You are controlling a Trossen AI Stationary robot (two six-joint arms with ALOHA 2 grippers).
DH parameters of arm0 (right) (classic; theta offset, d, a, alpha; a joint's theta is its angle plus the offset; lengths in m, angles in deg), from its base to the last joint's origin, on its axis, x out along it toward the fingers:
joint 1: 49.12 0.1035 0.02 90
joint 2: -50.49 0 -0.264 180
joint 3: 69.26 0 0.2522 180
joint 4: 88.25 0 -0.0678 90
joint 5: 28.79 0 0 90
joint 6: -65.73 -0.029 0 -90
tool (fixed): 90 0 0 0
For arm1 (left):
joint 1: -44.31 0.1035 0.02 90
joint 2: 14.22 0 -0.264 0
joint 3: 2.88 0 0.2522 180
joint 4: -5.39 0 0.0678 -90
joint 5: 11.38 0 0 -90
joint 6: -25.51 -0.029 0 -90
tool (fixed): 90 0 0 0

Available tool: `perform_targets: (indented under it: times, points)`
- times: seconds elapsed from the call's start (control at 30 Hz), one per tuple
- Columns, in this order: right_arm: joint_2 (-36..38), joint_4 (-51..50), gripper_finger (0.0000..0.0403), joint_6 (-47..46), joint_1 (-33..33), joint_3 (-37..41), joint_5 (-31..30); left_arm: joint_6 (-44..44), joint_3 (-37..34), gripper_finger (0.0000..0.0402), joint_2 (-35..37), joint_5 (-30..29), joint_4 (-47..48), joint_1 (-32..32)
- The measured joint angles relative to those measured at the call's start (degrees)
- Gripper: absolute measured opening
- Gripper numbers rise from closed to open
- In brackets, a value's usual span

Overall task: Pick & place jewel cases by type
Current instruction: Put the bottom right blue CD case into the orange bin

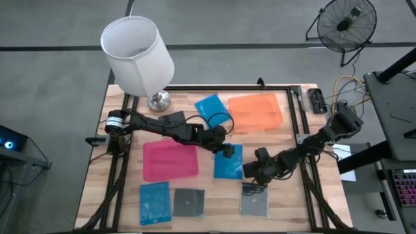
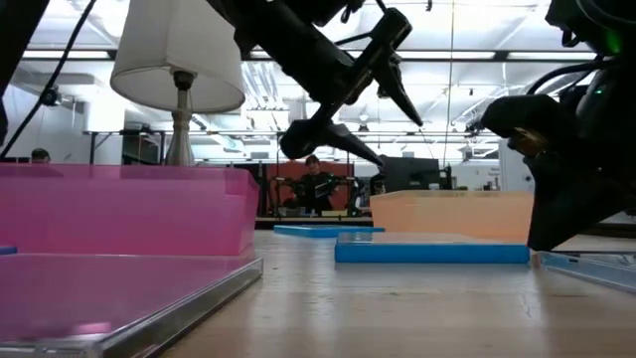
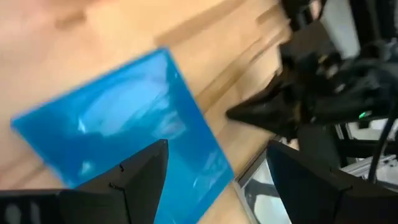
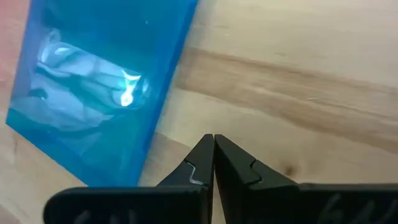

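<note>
Jewel cases are mostly sitting loose on the bench [image 1: 97, 169], none sorted into a tray as far as you can see. The blue case [image 1: 228, 161] at the middle is lying flat between the pink tray [image 1: 170, 160] and your right arm, and your left end effector [image 1: 227, 150] is hovering over its far edge with fingers spread, apparently lining up a pick. A wide spread makes sense for a thin flat case that needs gripping by its edges. Your right end effector [image 4: 214, 149] is sitting low just beside that case's near corner, fingers pressed together and holding nothing; possibly it is bracing the case, a guess only. A second blue case [image 1: 212, 108] is resting at the back, touching the orange tray [image 1: 256, 111], with a cable looped over it. A third blue case [image 1: 155, 203] and two dark cases [image 1: 189, 202] [image 1: 254, 203] are lining the front edge. Both trays are looking empty from above. The lamp [image 1: 138, 54] is standing at the back left.
</note>
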Motion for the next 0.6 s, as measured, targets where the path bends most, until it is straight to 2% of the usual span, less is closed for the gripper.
perform_targets:
  times: [0.27, 0.5, 0.6]
  points:
    - [-2.34, 6.24, 0.0008, 1.57, 0.1, -0.07, 0.06, -9.38, -1.29, 0.0257, 0.01, -0.11, -2.8, 2.64]
    - [-2.4, 6.16, 0.0008, 1.66, 0.11, 0.08, -0.65, -4.21, -11.22, 0.0257, 0.0, 0.62, -17.31, 2.79]
    - [-2.4, 6.15, 0.0008, 1.59, 0.11, 0.15, -0.67, -1.16, -14.45, 0.0257, 0.0, 2.02, -19.29, 2.52]
